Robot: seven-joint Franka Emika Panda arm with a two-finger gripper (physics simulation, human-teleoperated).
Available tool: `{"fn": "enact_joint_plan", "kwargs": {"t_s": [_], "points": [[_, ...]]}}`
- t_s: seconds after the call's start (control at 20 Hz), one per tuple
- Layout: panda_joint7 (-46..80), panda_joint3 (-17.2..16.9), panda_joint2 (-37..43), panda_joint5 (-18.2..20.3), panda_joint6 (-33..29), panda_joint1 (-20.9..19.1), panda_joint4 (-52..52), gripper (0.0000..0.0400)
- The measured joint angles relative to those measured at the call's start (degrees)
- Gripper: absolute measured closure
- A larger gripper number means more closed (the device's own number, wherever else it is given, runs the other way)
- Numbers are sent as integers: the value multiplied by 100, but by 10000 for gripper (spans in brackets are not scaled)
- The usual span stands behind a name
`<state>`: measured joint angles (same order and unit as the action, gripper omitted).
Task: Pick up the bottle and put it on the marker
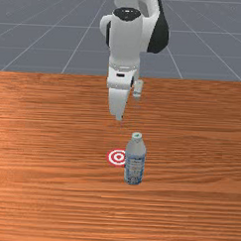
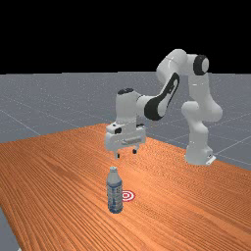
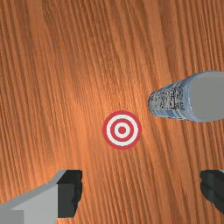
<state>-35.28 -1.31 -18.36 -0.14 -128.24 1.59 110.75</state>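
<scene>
far view: your white and grey jointed arm (image 2: 153,107) rises from its white base (image 2: 197,156), bends high and reaches toward the far view's left. your white two-finger gripper (image 2: 126,153) hangs pointing down; in the wrist view your black-tipped fingers (image 3: 70,192) stand wide apart.

You see the bottle (image 1: 135,165) upright on the wooden table (image 1: 44,198), just beside the red-and-white marker (image 1: 118,157), which lies toward the front view's left; your gripper (image 1: 128,116) hangs above the table, apart from the bottle.
</scene>
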Motion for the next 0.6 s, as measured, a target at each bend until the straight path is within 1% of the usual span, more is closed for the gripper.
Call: {"fn": "enact_joint_plan", "kwargs": {"t_s": [0.05, 0.1, 0.15, 0.2, 0.25, 0.3, 0.4, 0.45, 0.55, 0.6], "points": [[-701, 84, 364, -70, -942, -82, 538, 0], [-407, 55, 196, -32, 150, -49, -61, 0], [-986, 168, 220, 311, 182, -184, -82, 0], [-757, 92, 91, -15, 583, -96, -362, 0], [-37, -17, 218, 18, 201, -38, -107, 0], [317, -102, 210, 48, 209, -40, -118, 0], [521, -249, 179, 104, 225, -150, -162, 0], [227, -273, 162, 114, 229, -258, -186, 0], [-775, -218, 148, 97, 226, -471, -207, 0], [-1009, -194, 290, 132, -182, -521, 55, 0]]}}
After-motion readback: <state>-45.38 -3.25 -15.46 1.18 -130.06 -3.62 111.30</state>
